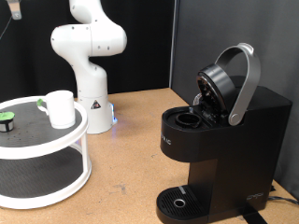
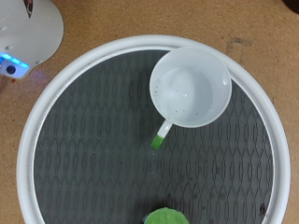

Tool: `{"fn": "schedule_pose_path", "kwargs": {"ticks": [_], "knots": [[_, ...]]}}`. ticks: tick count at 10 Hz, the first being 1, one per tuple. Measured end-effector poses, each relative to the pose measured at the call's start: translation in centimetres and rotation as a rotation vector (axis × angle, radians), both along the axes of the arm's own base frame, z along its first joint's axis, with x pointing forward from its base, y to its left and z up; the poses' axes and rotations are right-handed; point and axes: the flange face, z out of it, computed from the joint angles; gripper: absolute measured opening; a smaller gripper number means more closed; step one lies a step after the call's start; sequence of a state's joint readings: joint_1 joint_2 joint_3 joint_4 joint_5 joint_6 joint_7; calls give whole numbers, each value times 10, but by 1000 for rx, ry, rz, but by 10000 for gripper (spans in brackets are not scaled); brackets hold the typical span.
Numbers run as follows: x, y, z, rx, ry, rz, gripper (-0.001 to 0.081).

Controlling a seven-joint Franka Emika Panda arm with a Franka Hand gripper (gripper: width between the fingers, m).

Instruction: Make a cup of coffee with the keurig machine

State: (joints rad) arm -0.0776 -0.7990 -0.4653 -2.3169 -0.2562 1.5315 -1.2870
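Note:
The white cup point(image 1: 61, 108) stands upright on the top shelf of a round white stand point(image 1: 56, 140) at the exterior view's left. In the wrist view I look straight down into the empty cup point(image 2: 192, 86), its handle towards a small green-topped pod point(image 2: 165, 217) at the frame's edge. The pod point(image 1: 7, 119) lies on the same shelf, apart from the cup. The black keurig machine point(image 1: 229, 140) stands at the exterior view's right with its silver-handled lid point(image 1: 245, 79) raised and the pod chamber point(image 1: 190, 119) open. The gripper's tip shows only at the exterior view's top-left corner.
The white robot arm's base point(image 1: 89, 61) stands at the back on the wooden table, with a blue light that also shows in the wrist view point(image 2: 11, 67). The stand has a lower shelf point(image 1: 42, 173). The machine's round drip tray point(image 1: 177, 200) holds nothing.

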Motion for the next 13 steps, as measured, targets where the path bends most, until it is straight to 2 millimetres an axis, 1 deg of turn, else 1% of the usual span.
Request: {"fn": "schedule_pose_path", "kwargs": {"ticks": [2,4,5,6,8,10,13], "knots": [[5,-3,-14,-14,-14,185,803],[10,-7,-29,-49,-32,306,803],[9,-7,-29,-45,-31,286,803],[9,-8,-30,-42,-34,315,803],[7,-15,-39,-16,-48,463,803],[6,-26,-59,-16,-70,557,803],[11,-43,-97,-85,-68,590,803]]}}
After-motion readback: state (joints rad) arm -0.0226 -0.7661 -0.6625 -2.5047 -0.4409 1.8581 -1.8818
